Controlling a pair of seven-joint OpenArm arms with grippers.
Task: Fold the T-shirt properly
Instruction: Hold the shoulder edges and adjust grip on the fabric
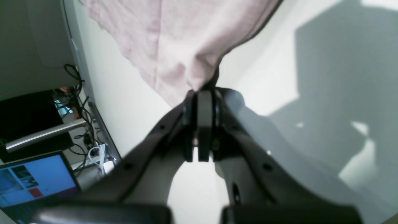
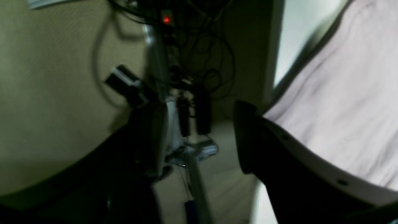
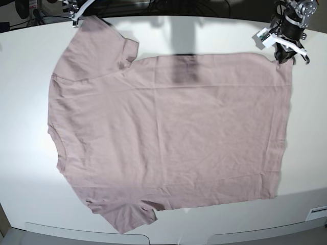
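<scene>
The mauve-pink T-shirt (image 3: 168, 132) lies spread flat on the white table (image 3: 25, 61), neck to the left and hem to the right in the base view. My left gripper (image 3: 284, 57) sits at the far right hem corner. In the left wrist view it (image 1: 200, 93) is shut on a pinch of the shirt (image 1: 174, 40), which rises from its tips. My right gripper (image 3: 77, 15) is at the far left sleeve, by the table's back edge. In the right wrist view it (image 2: 199, 127) is open with nothing between its fingers, and the shirt (image 2: 342, 93) lies just to its right.
Beyond the table's back edge are cables with a red light (image 2: 166, 20) and floor. A laptop screen (image 1: 31, 177) and more cables (image 1: 84, 124) sit below the table edge in the left wrist view. A white label (image 3: 318, 212) sits at the front right.
</scene>
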